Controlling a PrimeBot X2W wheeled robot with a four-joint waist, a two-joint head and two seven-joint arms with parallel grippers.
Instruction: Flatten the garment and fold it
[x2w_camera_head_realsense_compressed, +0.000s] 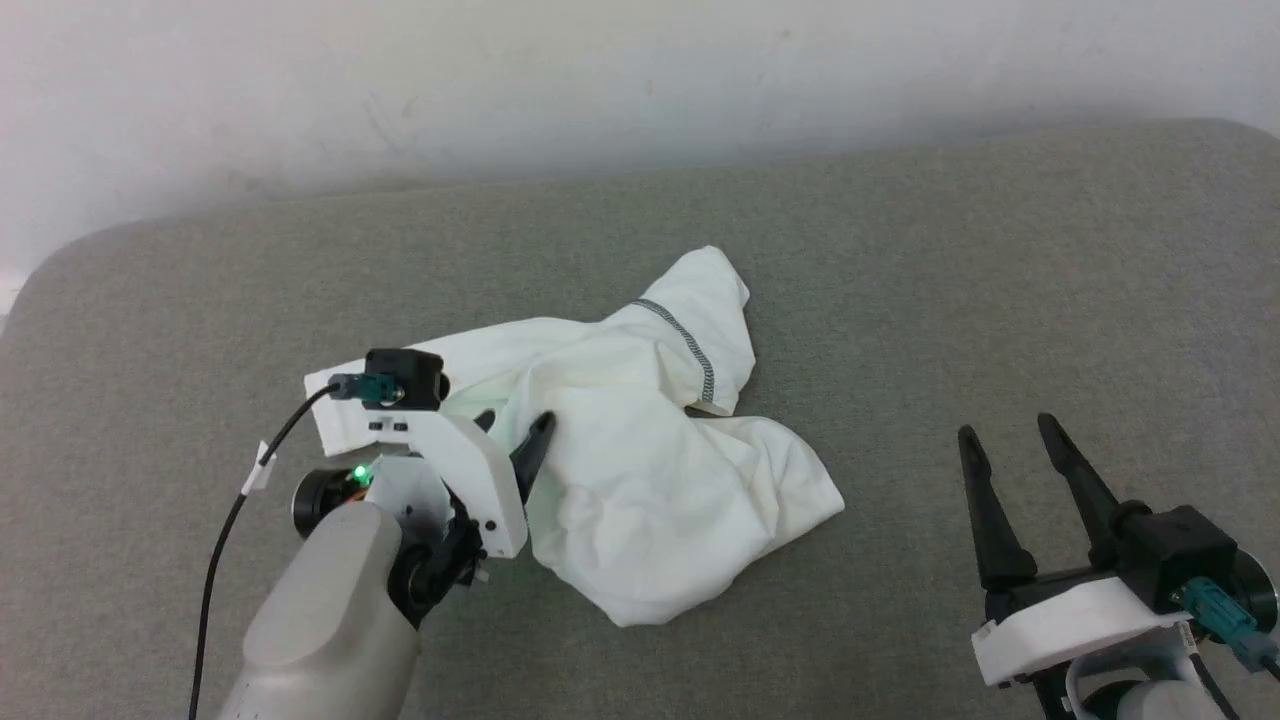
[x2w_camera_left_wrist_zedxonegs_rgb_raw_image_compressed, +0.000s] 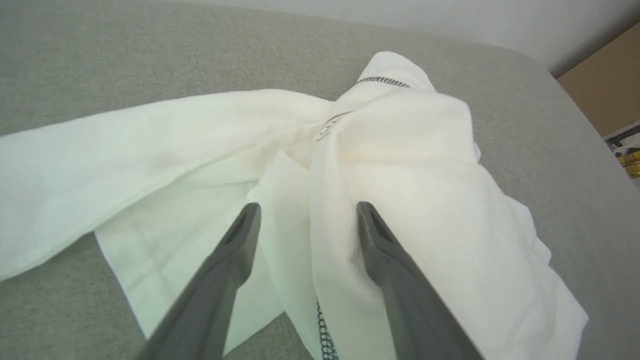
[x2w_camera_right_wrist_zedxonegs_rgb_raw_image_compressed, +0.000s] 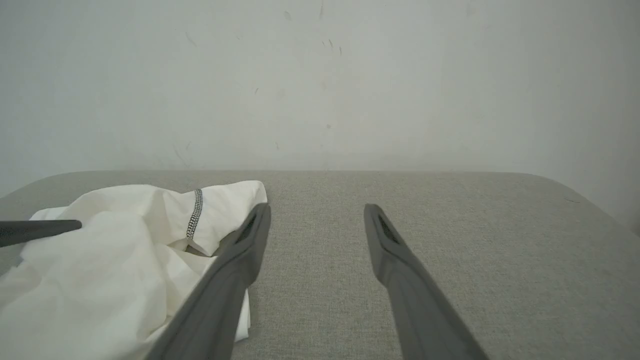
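Note:
The garment (x2w_camera_head_realsense_compressed: 640, 470) is a crumpled white T-shirt with dark contrast stitching, lying in a heap on the grey padded surface (x2w_camera_head_realsense_compressed: 1000, 300). My left gripper (x2w_camera_head_realsense_compressed: 515, 428) hovers over its left part with the fingers open and nothing between them. Through the left wrist camera the gripper (x2w_camera_left_wrist_zedxonegs_rgb_raw_image_compressed: 307, 212) straddles a raised fold of the garment (x2w_camera_left_wrist_zedxonegs_rgb_raw_image_compressed: 400, 165), and a faint patch outline shows deep in the folds. My right gripper (x2w_camera_head_realsense_compressed: 1005, 430) rests open over bare surface to the right, well apart from the cloth. Beside the right gripper (x2w_camera_right_wrist_zedxonegs_rgb_raw_image_compressed: 317, 212), the garment (x2w_camera_right_wrist_zedxonegs_rgb_raw_image_compressed: 100, 260) lies at the left.
A pale wall (x2w_camera_head_realsense_compressed: 640, 80) rises behind the grey surface's far rounded edge. A black cable (x2w_camera_head_realsense_compressed: 225, 520) runs along my left arm. Tan floor and some clutter (x2w_camera_left_wrist_zedxonegs_rgb_raw_image_compressed: 625, 145) show past the surface's right edge. Bare grey surface spreads to the right of the cloth.

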